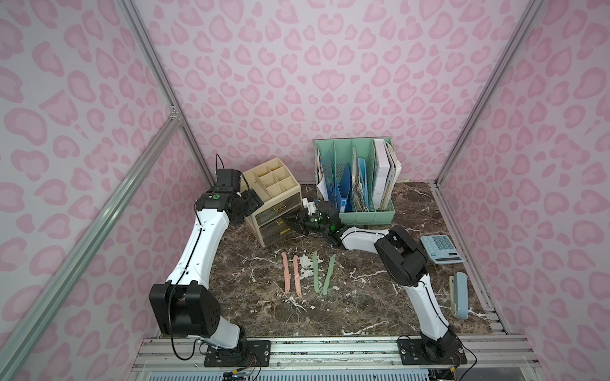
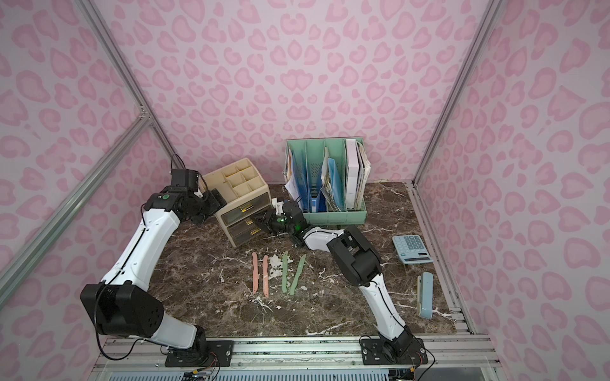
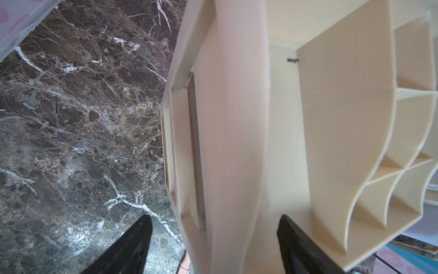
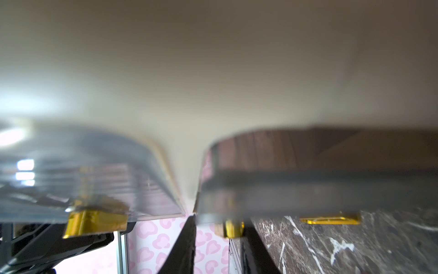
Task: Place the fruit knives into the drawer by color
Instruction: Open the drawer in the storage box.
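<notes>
Two pink fruit knives and two green fruit knives lie in a row on the marble counter, near the front of the beige drawer unit. The right hand is at the unit's front, its fingers bracketing a gold drawer handle; whether they clamp it cannot be told. The left hand is spread wide astride the unit's side wall, with gaps on both sides. A green file rack, a calculator and a stapler stand to the right.
</notes>
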You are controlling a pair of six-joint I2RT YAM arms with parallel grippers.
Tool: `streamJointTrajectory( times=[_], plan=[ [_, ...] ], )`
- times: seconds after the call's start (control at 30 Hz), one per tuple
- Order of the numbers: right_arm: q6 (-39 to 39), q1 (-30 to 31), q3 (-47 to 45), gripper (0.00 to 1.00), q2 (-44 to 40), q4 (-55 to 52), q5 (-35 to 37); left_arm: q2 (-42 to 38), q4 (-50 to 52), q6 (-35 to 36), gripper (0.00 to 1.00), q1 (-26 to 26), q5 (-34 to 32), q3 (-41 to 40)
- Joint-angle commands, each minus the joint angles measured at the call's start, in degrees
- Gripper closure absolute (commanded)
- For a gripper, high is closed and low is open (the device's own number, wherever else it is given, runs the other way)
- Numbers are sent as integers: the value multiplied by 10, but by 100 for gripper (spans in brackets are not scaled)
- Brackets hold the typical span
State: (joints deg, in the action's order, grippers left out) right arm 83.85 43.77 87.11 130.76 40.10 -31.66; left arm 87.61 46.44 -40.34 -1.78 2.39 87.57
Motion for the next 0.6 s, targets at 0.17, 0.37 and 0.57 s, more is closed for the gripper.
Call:
streamJointTrajectory(
  times=[0.17, 0.37, 0.57],
  plan=[
    [-16, -1, -4, 100, 2, -9, 12, 9, 11, 1, 16, 0, 8, 6],
    [-18, -3, -20, 100, -2, -7, 10, 11, 11, 0, 16, 0, 7, 8],
    [-22, -7, -48, 100, -21, -4, 7, 11, 11, 0, 16, 1, 7, 10]
  ],
)
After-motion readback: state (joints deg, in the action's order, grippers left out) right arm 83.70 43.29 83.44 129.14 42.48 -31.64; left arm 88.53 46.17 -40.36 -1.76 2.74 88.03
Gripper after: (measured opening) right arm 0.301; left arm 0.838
